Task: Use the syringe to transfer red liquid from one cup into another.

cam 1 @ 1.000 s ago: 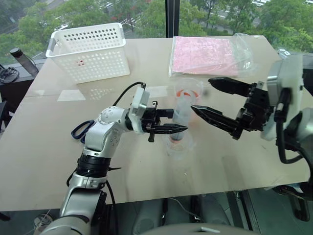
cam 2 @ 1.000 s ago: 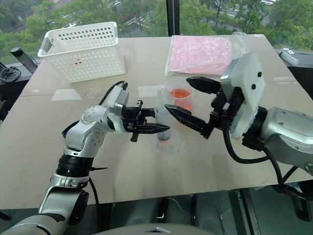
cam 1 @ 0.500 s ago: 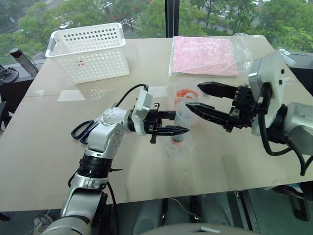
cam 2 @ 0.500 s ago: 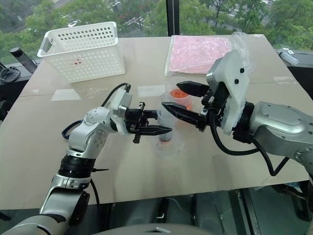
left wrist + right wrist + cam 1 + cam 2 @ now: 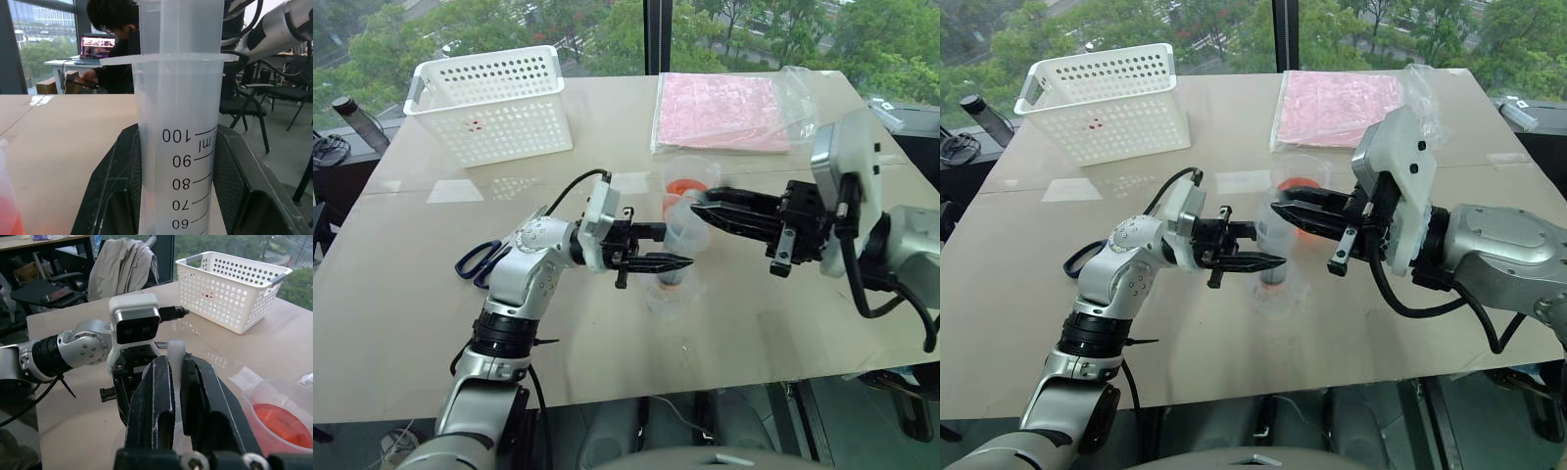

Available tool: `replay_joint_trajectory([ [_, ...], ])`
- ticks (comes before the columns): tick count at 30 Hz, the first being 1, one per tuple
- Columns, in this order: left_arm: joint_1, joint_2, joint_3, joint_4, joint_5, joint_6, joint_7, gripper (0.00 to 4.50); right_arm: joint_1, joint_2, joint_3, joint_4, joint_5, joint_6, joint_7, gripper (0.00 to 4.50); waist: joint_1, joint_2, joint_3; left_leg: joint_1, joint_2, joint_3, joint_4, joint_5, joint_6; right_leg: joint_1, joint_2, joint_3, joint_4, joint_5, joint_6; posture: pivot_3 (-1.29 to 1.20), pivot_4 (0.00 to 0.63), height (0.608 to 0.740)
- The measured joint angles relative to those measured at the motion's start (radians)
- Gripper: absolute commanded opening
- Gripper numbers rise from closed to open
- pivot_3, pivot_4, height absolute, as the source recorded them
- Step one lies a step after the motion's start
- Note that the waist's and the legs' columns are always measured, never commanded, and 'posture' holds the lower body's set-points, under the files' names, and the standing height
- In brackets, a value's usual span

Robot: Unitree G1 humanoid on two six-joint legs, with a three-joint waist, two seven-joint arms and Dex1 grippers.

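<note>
**Both claws clamped on the upright syringe**

The large clear plastic syringe (image 5: 677, 238) stood upright over a clear, nearly colourless plastic beaker (image 5: 670, 294) near the middle of the beige table (image 5: 411, 294). The left gripper (image 5: 651, 247) was closed on its barrel. The right gripper (image 5: 703, 209) had its fingers pressed together on the white plunger top (image 5: 176, 352), just above.

Behind it stood the clear beaker holding the orange-red liquid (image 5: 684, 186).

Judging by looks, the syringe was light, stiff and smooth-walled, so it could slip or tilt under a loose hold. The barrel seemed the sound place to steady it and the plunger top the place to pull; a plunger seal probably drags, so a jerk might splash.

The left wrist view showed the printed graduations (image 5: 188, 164) between the pads, plus a person at a laptop (image 5: 100, 46) beyond. The right wrist view showed the white perforated basket (image 5: 230, 281). The head views alone gave the beakers' relative places.
</note>
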Motion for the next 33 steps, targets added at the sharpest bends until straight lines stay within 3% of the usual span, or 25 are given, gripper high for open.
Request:
replay_joint_trajectory([
  [15,0.01,-0.01,0.004,-0.011,-0.014,0.061,0.036,1.38,0.019,0.107,0.044,0.072,-0.172,0.026,0.167,0.04,0.001,0.0,0.0,0.0,0.0,0.0,0.0,0.0,0.0,0.0,0.0,0.0,0.0,0.0,0.0,0.0,0.15,0.74],
  [32,0.01,-0.011,0.032,-0.067,-0.062,0.154,0.101,1.38,0.073,0.165,0.0,0.074,-0.295,-0.022,0.284,0.04,0.0,0.0,0.0,0.0,0.0,0.0,0.0,0.0,0.0,0.0,0.0,0.0,0.0,0.0,0.0,0.0,0.15,0.74],
  [33,0.006,-0.016,0.044,-0.087,-0.086,0.177,0.122,1.38,0.061,0.167,-0.02,0.08,-0.286,-0.026,0.292,0.85,0.0,0.0,0.0,0.0,0.0,0.0,0.0,0.0,0.0,0.0,0.0,0.0,0.0,0.0,0.0,0.0,0.15,0.74],
])
